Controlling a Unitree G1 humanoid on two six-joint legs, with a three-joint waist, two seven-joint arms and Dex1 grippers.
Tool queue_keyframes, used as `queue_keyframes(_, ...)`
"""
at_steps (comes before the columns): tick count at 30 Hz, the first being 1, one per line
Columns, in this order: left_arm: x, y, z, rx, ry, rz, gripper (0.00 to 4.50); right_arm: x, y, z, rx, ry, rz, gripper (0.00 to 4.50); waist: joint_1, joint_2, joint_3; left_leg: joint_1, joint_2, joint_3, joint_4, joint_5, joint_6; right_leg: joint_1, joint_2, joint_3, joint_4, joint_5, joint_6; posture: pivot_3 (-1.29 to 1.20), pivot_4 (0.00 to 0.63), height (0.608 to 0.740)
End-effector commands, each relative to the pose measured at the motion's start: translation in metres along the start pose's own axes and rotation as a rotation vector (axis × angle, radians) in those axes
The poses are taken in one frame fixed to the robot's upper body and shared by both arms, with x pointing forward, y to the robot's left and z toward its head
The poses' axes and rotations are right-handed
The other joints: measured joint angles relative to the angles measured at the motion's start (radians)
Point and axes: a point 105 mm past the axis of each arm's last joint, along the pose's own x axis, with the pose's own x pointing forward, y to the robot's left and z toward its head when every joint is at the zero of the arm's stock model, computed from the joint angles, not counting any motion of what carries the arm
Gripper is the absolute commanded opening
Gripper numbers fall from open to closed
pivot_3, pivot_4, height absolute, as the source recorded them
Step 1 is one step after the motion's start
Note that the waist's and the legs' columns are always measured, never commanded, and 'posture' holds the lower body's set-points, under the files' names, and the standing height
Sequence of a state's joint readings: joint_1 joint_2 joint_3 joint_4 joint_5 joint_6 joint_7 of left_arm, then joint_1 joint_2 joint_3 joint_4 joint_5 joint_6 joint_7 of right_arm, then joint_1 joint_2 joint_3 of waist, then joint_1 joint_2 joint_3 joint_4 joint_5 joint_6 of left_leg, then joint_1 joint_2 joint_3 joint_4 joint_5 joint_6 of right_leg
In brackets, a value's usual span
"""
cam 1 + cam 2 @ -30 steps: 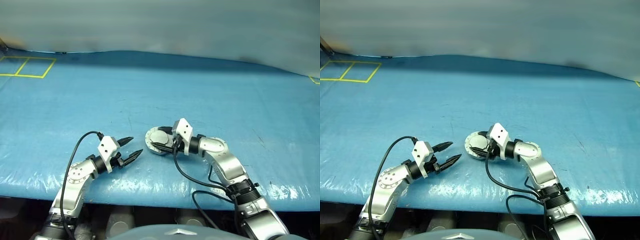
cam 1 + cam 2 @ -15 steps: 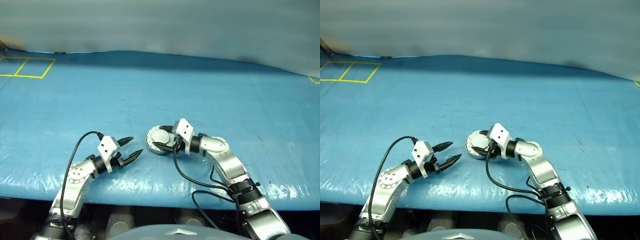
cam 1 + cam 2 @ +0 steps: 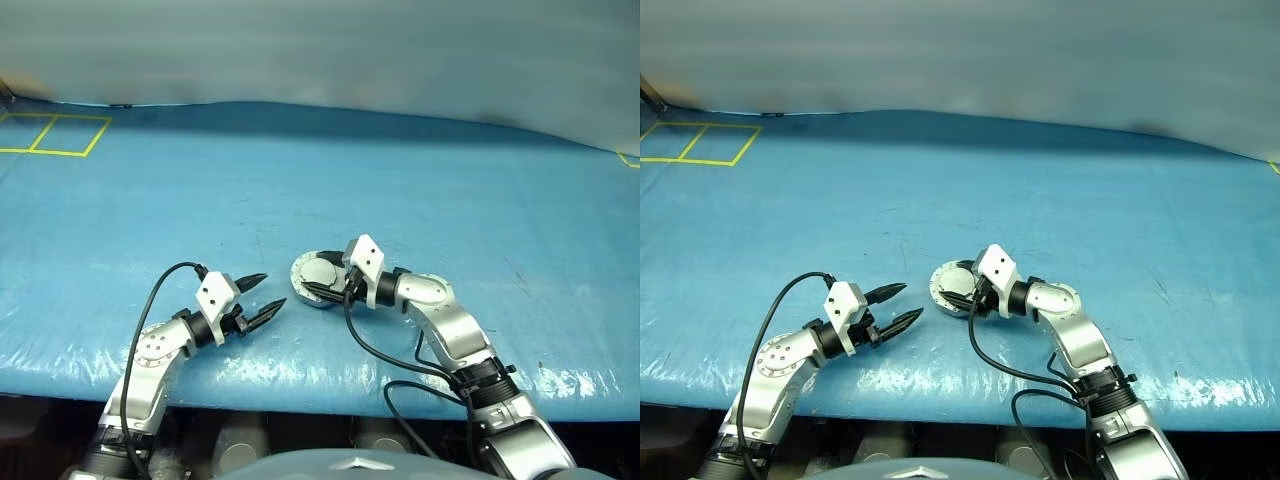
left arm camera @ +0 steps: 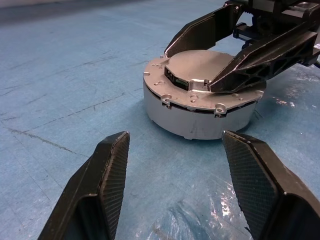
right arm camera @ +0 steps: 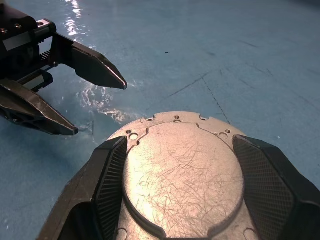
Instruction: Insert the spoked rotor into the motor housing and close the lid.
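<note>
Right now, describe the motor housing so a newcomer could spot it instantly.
On the blue table cover, look near the front edge, between the two grippers. The motor housing is a short round grey metal cylinder with its scratched lid closed on top, the only loose object there, under the right gripper.

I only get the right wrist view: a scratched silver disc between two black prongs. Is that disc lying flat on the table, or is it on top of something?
Observer: It is the lid, sitting shut on the motor housing, a short round grey drum. The left wrist view shows only a thin seam between them.
Operator: I can see another black claw. Is it carrying anything?
Observer: No. The left gripper is open and empty, and it hangs just short of the housing, over the blue sheet.
Operator: Is anything else out there?
Observer: Yellow tape squares mark the sheet's far left corner.
</note>
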State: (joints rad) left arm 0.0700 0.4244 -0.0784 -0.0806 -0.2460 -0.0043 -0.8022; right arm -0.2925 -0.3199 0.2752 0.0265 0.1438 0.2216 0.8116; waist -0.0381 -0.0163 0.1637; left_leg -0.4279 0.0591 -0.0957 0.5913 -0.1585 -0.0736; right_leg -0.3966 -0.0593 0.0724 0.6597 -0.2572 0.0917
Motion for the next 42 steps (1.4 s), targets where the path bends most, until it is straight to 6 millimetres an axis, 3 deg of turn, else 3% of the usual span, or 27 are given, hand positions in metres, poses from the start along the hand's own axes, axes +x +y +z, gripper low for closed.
queue_keyframes(1,0.001,0.000,0.002,0.004,-0.012,0.002,3.16,-0.002,-0.004,0.001,-0.038,0.016,-0.011,3.03,0.000,0.000,0.000,0.000,0.000,0.000,0.000,0.000,0.000,0.000,0.000,0.000,0.000,0.000,0.000,0.00,0.150,0.740)
queue_keyframes(16,0.000,0.000,0.002,-0.008,-0.018,0.008,3.16,-0.004,-0.002,-0.025,-0.041,0.149,0.018,3.03,0.000,0.000,0.000,0.002,0.000,0.000,0.001,0.000,0.000,0.002,0.000,0.000,0.000,0.000,0.000,0.00,0.150,0.740)
queue_keyframes(24,0.002,0.001,0.003,-0.006,-0.022,0.007,3.16,0.000,0.001,-0.025,0.094,0.114,0.024,3.03,0.000,-0.001,-0.001,0.004,0.000,0.000,0.001,0.000,0.000,0.004,0.000,0.000,0.000,0.000,0.000,0.00,0.150,0.740)
queue_keyframes(37,0.001,0.001,0.002,-0.006,-0.018,0.008,3.16,-0.001,-0.015,-0.041,-0.096,0.227,-0.067,3.03,-0.004,-0.001,-0.001,0.013,0.001,0.001,0.001,-0.003,-0.005,0.005,-0.001,0.001,0.000,0.000,0.000,0.00,0.150,0.740)
queue_keyframes(42,0.000,0.001,0.002,-0.006,-0.017,0.009,3.16,0.001,-0.010,-0.041,-0.043,0.205,-0.048,3.03,-0.002,-0.001,-0.002,0.013,0.001,0.003,0.002,-0.003,-0.005,0.005,-0.001,0.001,0.000,0.000,0.000,0.00,0.150,0.740)
